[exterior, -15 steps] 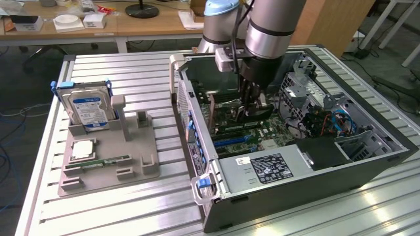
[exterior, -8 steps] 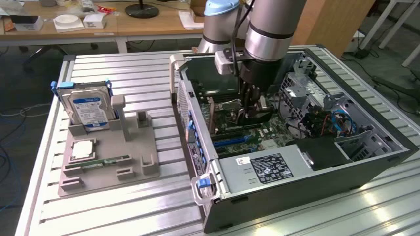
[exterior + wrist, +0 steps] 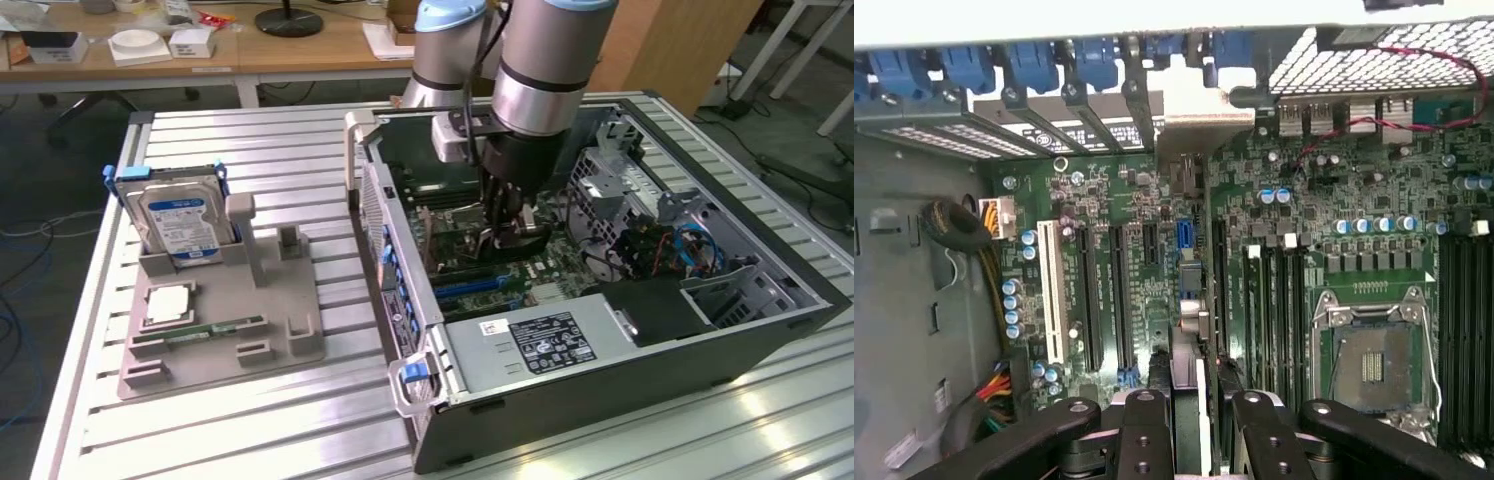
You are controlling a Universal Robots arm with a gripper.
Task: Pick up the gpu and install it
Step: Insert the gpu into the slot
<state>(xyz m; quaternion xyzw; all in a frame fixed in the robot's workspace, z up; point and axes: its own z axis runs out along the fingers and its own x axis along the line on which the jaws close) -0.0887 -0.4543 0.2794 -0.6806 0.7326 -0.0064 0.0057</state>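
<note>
ROBOT AT WORK INSIDE A PC: The arm's claw [image 3: 514,238] reaches down into an open computer case [image 3: 747,320] that lies on its side on a slatted metal counter [image 3: 240,440]. Its fingers [image 3: 1144,435] are clamped on either side of the gpu [image 3: 1189,345]. The card stands on edge (seen edge-on from the wrist view) over the long expansion slots of the green motherboard [image 3: 1144,200], near the CPU socket [image 3: 1374,360]. Whether it sits in a slot cannot be told. On the exterior view's left, well apart from the case, a grey holder [image 3: 267,330] carries a blue-labelled hard drive [image 3: 180,220] standing upright and a narrow memory stick [image 3: 214,328] standing on its long edge.
</note>
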